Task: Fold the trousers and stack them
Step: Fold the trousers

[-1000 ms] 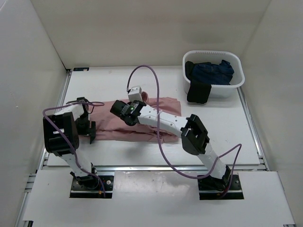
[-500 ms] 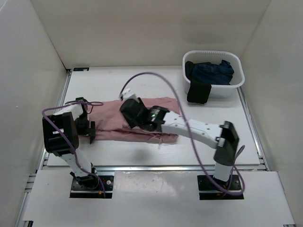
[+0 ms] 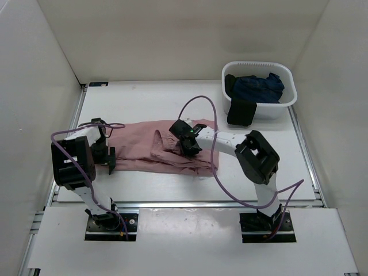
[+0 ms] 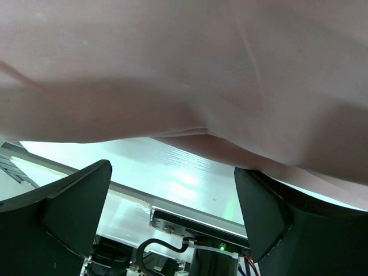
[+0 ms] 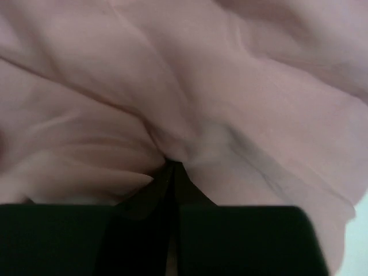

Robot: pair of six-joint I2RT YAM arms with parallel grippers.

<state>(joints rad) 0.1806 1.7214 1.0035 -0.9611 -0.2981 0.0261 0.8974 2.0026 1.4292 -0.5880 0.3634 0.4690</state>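
Observation:
The dusty-pink trousers (image 3: 138, 148) lie stretched left to right across the middle of the table, rumpled toward the right end. My right gripper (image 3: 187, 141) presses down on that rumpled part. In the right wrist view its jaws are shut (image 5: 172, 165) with a pucker of the trousers (image 5: 218, 86) pinched at the tips. My left gripper (image 3: 110, 161) sits at the trousers' left end by the front hem. It is open (image 4: 172, 178), with both fingers wide apart at the edge of the trousers (image 4: 184, 69) and nothing between them.
A white basket (image 3: 289, 98) stands at the back right holding a dark navy garment (image 3: 260, 86). A black cloth (image 3: 241, 112) hangs over its front wall. White walls enclose the table on three sides. A metal rail runs along the front edge (image 3: 190, 204).
My right arm swung from the trousers' left-middle to the right-middle, and its jaws opened and then shut on the fabric. The cloth is more bunched there. The left arm stayed still.

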